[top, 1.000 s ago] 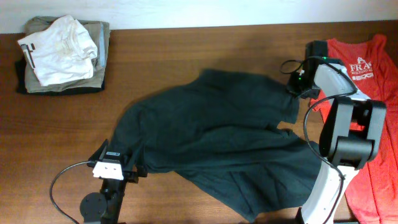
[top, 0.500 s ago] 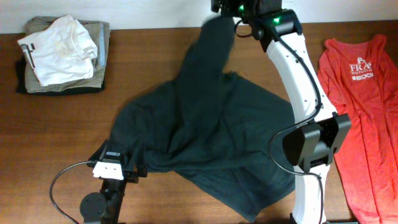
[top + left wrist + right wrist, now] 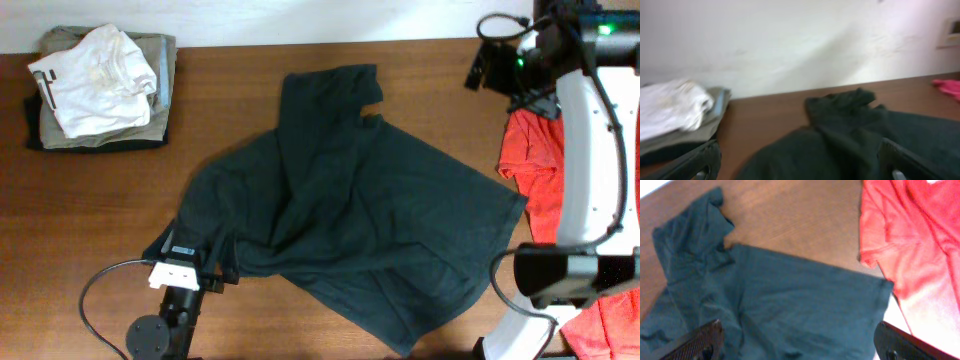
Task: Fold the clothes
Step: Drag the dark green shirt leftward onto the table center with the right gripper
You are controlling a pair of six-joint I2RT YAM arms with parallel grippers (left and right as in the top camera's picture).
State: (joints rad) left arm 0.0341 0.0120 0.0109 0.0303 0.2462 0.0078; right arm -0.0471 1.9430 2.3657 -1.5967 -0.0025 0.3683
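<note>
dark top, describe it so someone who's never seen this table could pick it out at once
On the brown wooden table, the dark top is the big garment spread rumpled across the middle. It is blackish green and unfolded, unlike the red garment at the right edge and the folded white and khaki pile in the far left corner.

The right end effector [image 3: 488, 68] now hangs, fingers apart, near the far right corner of the surface [image 3: 240, 110]. It no longer grips the top [image 3: 360, 220], whose lifted flap now lies flat, folded leftward.
</note>
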